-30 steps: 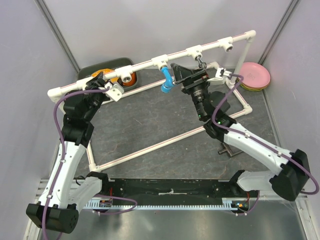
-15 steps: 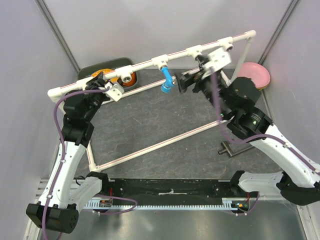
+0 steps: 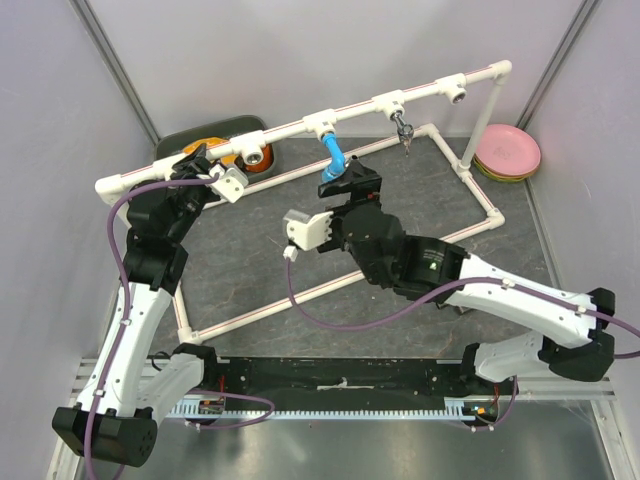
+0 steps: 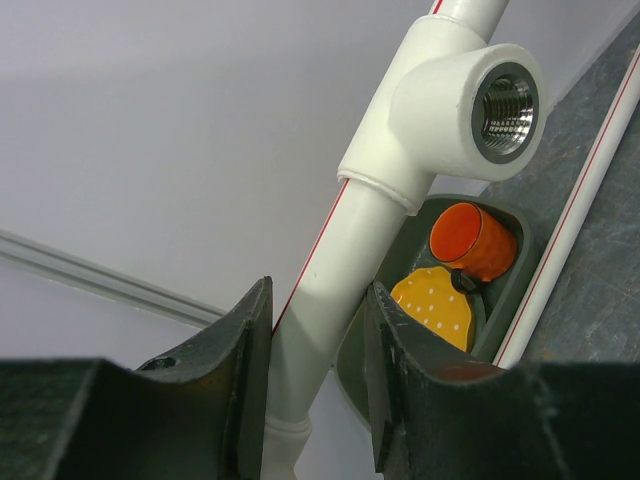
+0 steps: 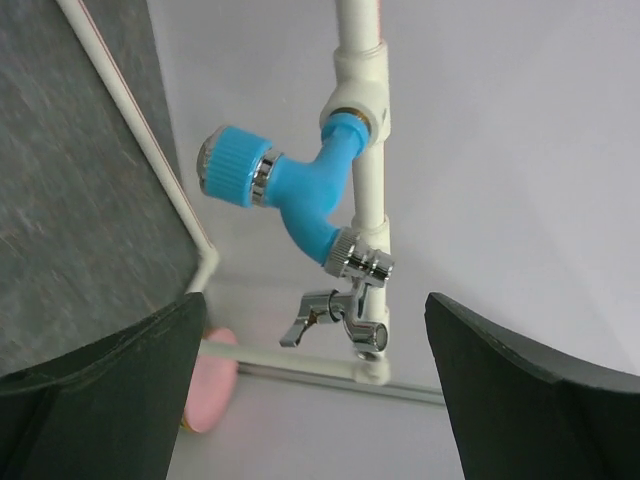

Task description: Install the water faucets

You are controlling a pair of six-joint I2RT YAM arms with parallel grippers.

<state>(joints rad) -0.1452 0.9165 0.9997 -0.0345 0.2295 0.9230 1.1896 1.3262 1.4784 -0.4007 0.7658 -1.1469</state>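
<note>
The left jaws clench the white pipe (image 4: 340,250), probably to steady it. The right jaws gape empty before the blue faucet (image 5: 300,195).

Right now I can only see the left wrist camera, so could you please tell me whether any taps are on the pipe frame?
Observer: Yes. A blue tap hangs from the top rail, and the right wrist view shows it seated in its fitting.
Operator: Thank you. Is the chrome one fitted too?
Observer: The chrome tap hangs from the same rail, further right than the blue one.
Operator: And where is the other arm, please?
Observer: The right pincer is open and empty. It faces the blue tap from the near side and touches nothing.
</note>
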